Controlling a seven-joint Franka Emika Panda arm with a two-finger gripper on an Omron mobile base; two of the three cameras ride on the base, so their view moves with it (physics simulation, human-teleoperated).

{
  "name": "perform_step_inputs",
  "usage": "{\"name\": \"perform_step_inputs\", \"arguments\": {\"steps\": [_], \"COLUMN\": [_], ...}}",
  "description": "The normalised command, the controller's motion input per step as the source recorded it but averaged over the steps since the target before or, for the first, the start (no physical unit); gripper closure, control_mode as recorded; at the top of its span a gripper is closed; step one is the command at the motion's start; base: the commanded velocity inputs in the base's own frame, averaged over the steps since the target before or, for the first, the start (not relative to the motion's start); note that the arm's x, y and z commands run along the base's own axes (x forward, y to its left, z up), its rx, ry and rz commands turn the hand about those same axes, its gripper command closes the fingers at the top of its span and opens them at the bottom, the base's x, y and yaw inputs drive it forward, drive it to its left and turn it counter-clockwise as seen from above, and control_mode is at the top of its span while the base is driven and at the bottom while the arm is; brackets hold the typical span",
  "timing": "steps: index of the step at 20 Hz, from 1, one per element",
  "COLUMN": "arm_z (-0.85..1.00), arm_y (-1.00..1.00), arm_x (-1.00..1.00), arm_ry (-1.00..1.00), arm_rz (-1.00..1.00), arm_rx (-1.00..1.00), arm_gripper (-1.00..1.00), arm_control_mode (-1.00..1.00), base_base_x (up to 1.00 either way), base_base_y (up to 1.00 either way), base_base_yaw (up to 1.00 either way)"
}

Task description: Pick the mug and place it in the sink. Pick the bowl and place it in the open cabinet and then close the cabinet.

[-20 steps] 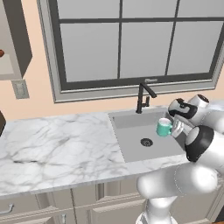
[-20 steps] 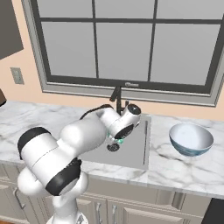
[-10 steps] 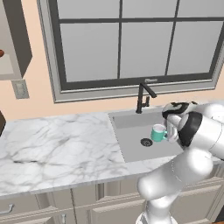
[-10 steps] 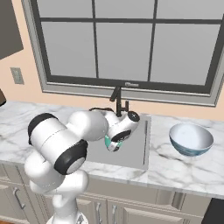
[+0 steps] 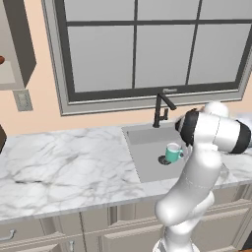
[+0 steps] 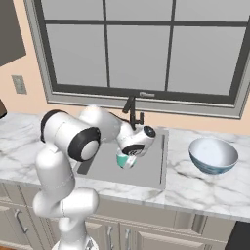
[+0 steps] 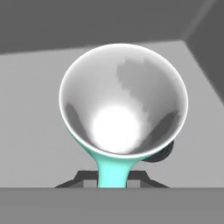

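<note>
Fingers (image 7: 83,178) of the gripper (image 7: 113,180) are closed narrow on the handle of the mug (image 7: 123,103), and the teal handle runs down between the two dark tips at the bottom of the hand view. From this camera the mug stands directly ahead of the fingers, its round white inside open toward the lens, and the grey floor and walls of the sink (image 7: 35,113) lie behind it. A small dark round shape shows just past the mug's lower right rim; it may be the drain, but I cannot tell for sure. In the left base view the mug (image 5: 173,152) is upright, low inside the sink (image 5: 142,147), just beside the round dark drain (image 5: 163,160), and the handle points toward the arm (image 5: 209,138). Whether the mug's bottom touches the basin floor I cannot tell. The black faucet (image 5: 161,109) stands at the back edge of the sink, behind the mug. In the right base view the mug (image 6: 125,161) is partly hidden under the white hand, over the grey basin (image 6: 146,168). The bowl (image 6: 213,155) sits on the marble counter (image 6: 210,188) to the right of the sink, well apart from the mug and the gripper. At the upper left of the left base view the cabinet (image 5: 15,47) hangs on the wall with its inner shelf visible.
</note>
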Motion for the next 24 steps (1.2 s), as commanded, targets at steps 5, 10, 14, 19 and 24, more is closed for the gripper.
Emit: {"name": "perform_step_inputs", "arguments": {"steps": [5, 10, 14, 19, 24], "arm_z": [-0.32, -0.37, -0.45, -0.44, -0.09], "arm_y": [0.00, 0.00, 0.01, 0.06, 0.00], "arm_x": [0.30, 0.30, 0.27, 0.23, 0.06], "arm_ry": [0.00, 0.00, 0.00, 0.00, 0.00], "arm_rz": [0.09, 0.09, 0.08, 0.07, 0.05], "arm_rx": [0.00, -0.01, -0.02, -0.04, -0.01], "arm_gripper": [1.00, 1.00, 1.00, -1.00, -1.00], "arm_control_mode": [-1.00, -1.00, -1.00, -1.00, -1.00], "base_base_x": [0.00, 0.00, 0.00, 0.00, 0.00], "base_base_y": [0.00, 0.00, 0.00, 0.00, 0.00], "base_base_yaw": [0.00, 0.00, 0.00, 0.00, 0.00]}}
